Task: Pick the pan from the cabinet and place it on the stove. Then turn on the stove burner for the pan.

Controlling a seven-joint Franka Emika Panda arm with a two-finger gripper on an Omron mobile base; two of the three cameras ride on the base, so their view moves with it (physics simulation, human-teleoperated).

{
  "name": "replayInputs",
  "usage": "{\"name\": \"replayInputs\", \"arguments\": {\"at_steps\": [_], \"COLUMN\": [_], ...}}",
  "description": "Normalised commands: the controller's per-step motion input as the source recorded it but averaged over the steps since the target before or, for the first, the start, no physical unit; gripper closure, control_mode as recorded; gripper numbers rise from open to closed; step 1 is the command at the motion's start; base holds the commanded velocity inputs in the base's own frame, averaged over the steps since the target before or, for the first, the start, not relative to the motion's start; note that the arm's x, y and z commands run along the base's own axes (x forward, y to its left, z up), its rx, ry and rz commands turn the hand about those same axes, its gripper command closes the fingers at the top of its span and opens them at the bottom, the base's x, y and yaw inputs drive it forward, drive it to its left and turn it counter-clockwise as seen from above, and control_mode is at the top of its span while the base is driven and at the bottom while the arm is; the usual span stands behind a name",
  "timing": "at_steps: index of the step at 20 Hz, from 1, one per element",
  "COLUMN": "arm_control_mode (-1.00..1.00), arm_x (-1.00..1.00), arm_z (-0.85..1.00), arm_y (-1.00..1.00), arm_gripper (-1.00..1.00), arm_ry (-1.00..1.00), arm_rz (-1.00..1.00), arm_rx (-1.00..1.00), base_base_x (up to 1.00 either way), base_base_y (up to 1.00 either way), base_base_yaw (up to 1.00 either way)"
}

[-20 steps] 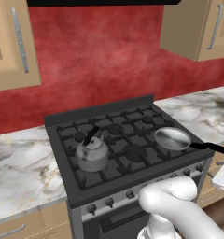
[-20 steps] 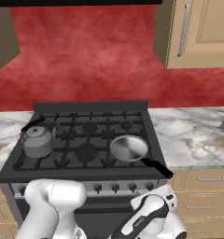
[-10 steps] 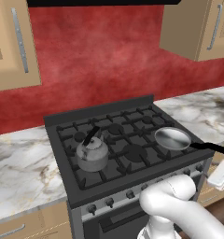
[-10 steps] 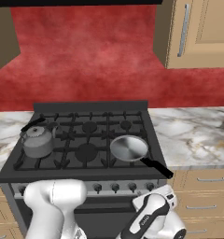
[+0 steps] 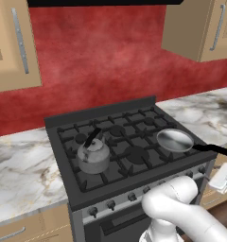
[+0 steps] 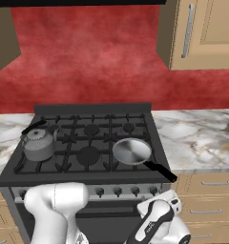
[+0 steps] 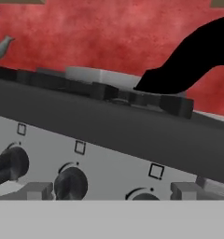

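You have the pan [image 5: 175,140] sitting on the stove [image 5: 120,156], over the front burner at the right of centre in the left base view; its black handle sticks out past the stove's front corner toward the right edge of the frame. In the right base view the pan [image 6: 131,151] lies just below the middle of the frame, handle pointing to the lower right.

A grey kettle [image 5: 93,156] stands on the grate left of centre in the left base view, well apart from the pan. The marble surface [image 5: 21,165] runs either side of the stove, and a wooden cabinet [image 6: 202,33] hangs in the upper right of the right base view, doors closed.

Your pincer [image 7: 111,192] stands wide with nothing between its fingertips [image 7: 37,190]. In the hand view it is low in front of the stove's control panel, close to the row of knobs [image 7: 71,184] along the bottom, with the pan's handle [image 7: 193,56] a dark shape at the upper right.
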Motion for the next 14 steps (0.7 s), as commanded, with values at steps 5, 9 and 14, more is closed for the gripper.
{"name": "replayInputs", "arguments": {"at_steps": [5, 9, 14], "arm_control_mode": [-1.0, -1.0, -1.0], "arm_x": [0.21, 0.18, 0.17], "arm_z": [-0.14, -0.24, -0.25], "arm_y": [0.0, 0.0, -0.04], "arm_gripper": [-1.0, -1.0, -1.0], "arm_ry": [0.0, 0.0, 0.0], "arm_rz": [0.0, 0.0, 0.0], "arm_rx": [0.0, 0.0, 0.0], "base_base_x": [0.0, 0.0, 0.0], "base_base_y": [0.0, 0.0, 0.0], "base_base_yaw": [0.0, 0.0, 0.0]}}
